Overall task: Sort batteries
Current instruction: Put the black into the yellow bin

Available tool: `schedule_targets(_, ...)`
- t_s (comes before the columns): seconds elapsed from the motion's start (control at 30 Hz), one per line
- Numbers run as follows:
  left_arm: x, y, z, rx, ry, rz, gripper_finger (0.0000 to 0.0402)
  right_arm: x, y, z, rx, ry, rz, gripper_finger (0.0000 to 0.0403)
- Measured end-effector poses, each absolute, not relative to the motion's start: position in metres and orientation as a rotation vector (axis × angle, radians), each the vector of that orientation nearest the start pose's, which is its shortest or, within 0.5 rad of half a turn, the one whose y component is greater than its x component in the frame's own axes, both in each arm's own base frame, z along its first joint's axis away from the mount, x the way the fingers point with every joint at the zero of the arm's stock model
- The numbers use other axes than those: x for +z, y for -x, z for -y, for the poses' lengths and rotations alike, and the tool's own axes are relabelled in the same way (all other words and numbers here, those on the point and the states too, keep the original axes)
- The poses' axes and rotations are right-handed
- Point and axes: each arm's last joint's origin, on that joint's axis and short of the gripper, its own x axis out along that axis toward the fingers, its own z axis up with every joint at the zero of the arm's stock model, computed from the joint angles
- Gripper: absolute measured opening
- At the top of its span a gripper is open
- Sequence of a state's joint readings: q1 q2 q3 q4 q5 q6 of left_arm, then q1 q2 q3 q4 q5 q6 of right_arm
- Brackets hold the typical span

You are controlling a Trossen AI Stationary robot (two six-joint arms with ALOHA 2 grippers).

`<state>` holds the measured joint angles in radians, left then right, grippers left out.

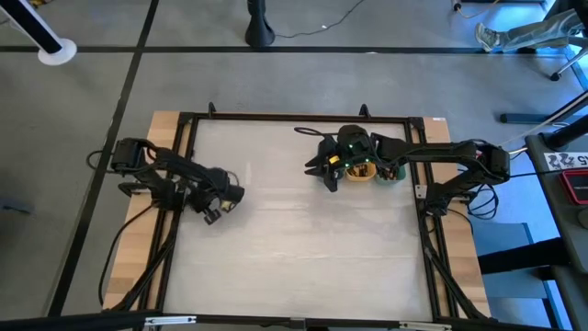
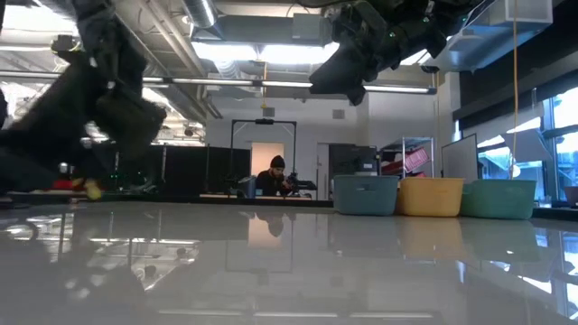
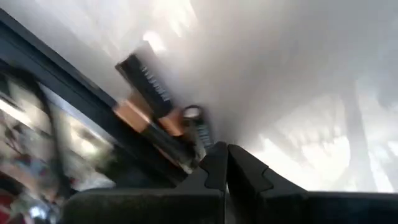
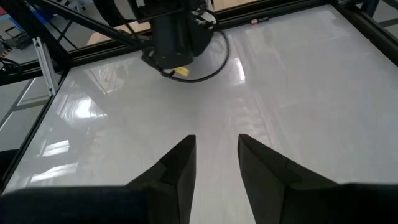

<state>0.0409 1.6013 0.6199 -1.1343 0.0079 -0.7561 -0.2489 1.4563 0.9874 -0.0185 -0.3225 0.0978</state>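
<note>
Three batteries show in the left wrist view, lying on the white table beside its dark frame rail: a black, copper-ended battery [image 3: 146, 84], a second battery like it [image 3: 149, 127] and a silvery battery [image 3: 199, 127]. My left gripper [image 3: 225, 163] is shut, its tips right next to them, with nothing between the fingers; it is near the table's left side [image 1: 223, 200]. My right gripper [image 4: 216, 149] is open and holds nothing. It hangs well above the middle of the table, beside the trays. My left gripper's shut fingertips [image 3: 214, 163] stand at the near end of the lowest battery [image 3: 186, 155], slanting down at the table. The view is blurred, and I cannot tell whether they touch it.
Three small trays stand in a row at the far right: slate-blue [image 2: 366, 194], yellow [image 2: 431, 196] and green [image 2: 497, 199]. From above, the yellow tray [image 1: 361, 171] and green tray [image 1: 393, 173] lie partly under my right arm. A black frame [image 1: 188, 147] borders the table. A person sits in the room beyond [image 2: 277, 176].
</note>
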Motion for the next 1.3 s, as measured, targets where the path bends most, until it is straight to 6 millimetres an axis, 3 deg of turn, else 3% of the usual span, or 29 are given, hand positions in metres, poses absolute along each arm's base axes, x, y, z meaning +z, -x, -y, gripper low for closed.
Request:
schedule_targets(0.17,0.132,-0.187,-0.015,0.779,0.450,-1.842,0.0000,0.264,-0.312,0.070,0.049,-0.231,-0.471,0.0122)
schedule_targets(0.33,0.165,-0.208,-0.014,0.688,0.472,-1.737,0.0000,0.264,-0.312,0.070,0.049,-0.231,-0.470,0.0122)
schedule_targets(0.43,0.181,-0.202,-0.010,0.696,0.476,-1.769,0.0000,0.264,-0.312,0.070,0.049,-0.232,-0.472,0.0122)
schedule_targets(0.7,0.152,-0.165,-0.003,0.668,0.594,-2.021,0.0000,0.264,-0.312,0.071,0.016,-0.170,-0.469,0.0122)
schedule_targets(1.03,0.151,-0.167,0.001,0.661,0.575,-2.012,0.0000,0.263,-0.312,0.071,0.009,-0.140,-0.481,0.0122)
schedule_targets(1.3,0.153,-0.193,0.006,0.389,0.381,-1.848,0.0000,0.265,-0.313,0.072,0.011,-0.087,-0.462,0.0122)
